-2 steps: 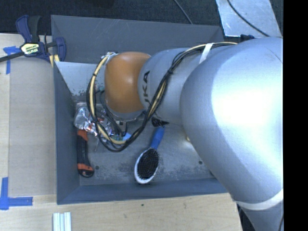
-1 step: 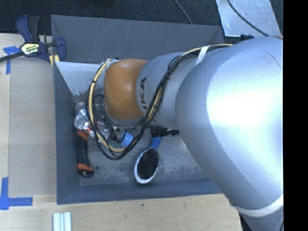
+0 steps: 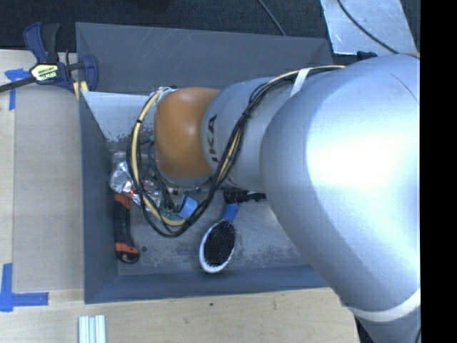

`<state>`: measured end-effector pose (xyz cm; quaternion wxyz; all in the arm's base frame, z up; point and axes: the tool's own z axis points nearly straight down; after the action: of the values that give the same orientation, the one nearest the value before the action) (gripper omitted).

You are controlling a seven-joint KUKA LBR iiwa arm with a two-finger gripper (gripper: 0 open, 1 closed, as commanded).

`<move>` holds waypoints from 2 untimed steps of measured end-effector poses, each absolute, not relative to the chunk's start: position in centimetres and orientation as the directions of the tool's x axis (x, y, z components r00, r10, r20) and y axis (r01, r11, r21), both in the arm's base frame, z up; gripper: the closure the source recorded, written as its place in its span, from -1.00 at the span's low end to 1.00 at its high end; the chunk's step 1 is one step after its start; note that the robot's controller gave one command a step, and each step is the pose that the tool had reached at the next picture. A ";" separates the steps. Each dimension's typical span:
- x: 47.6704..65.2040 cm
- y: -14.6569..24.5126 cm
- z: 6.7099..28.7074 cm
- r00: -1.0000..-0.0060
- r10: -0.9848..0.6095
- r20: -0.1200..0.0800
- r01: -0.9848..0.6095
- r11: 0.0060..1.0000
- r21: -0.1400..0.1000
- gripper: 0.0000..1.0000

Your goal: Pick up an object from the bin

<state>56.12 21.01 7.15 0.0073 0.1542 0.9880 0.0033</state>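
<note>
A crumpled silver wrapper (image 3: 120, 179) lies at the left of the bin (image 3: 214, 48), with a small blue piece (image 3: 187, 206) near it. Both sit at the edge of the orange wrist cover (image 3: 182, 138). We judge the jaws hang directly above them, but cover and cables hide them, so we cannot tell their state. Towards the front lie a black, orange-tipped tool (image 3: 126, 229) and a blue-handled hairbrush (image 3: 218, 245).

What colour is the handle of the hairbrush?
The hairbrush handle is blue, best seen in the camera view.
</note>
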 end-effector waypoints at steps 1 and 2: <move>55.8 20.9 8.9 -0.952 0.305 -0.003 0.305 0.952 0.001 1.00; 56.0 20.9 12.3 -0.952 0.305 -0.011 0.305 0.952 0.006 1.00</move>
<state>56.02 20.89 12.35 0.0057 0.1542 0.9880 0.0022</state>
